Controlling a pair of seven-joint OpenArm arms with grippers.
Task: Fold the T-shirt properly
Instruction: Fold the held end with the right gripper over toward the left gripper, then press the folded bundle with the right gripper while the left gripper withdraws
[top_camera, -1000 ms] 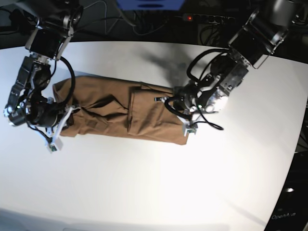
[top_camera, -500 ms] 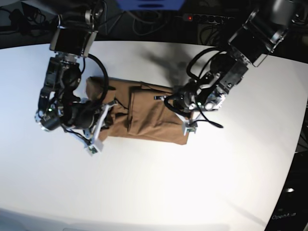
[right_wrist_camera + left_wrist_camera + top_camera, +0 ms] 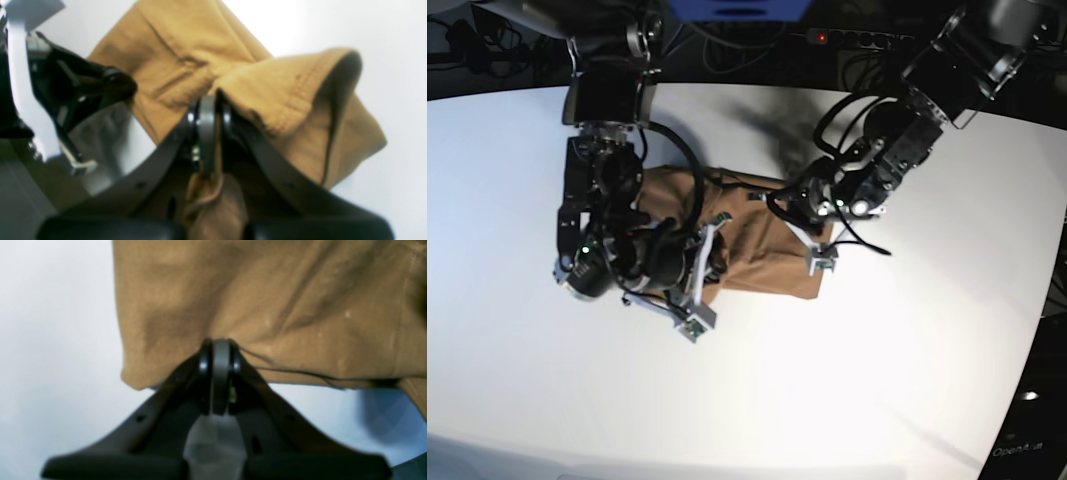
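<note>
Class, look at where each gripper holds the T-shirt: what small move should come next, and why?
Probably the right gripper should carry its pinched end on across and lay it down near the left gripper, which pins the T-shirt's far edge; the fold looks unfinished.

The T-shirt (image 3: 757,240) was a matt, tan-brown woven cloth with a soft, slightly fuzzy surface; stitched hems (image 3: 300,86) showed as raised ribbed seams, and small pale lint specks (image 3: 347,314) sat on the fabric. The table (image 3: 847,380) presented a smooth white surface with a soft sheen under strong light. The left gripper (image 3: 217,350) and the right gripper (image 3: 208,106) had black plastic jaws of semi-gloss finish, with smooth rounded tips that caught highlights. White plastic brackets (image 3: 817,262) on the wrists looked matt and smooth. Black cables (image 3: 852,120) appeared glossy.
</note>
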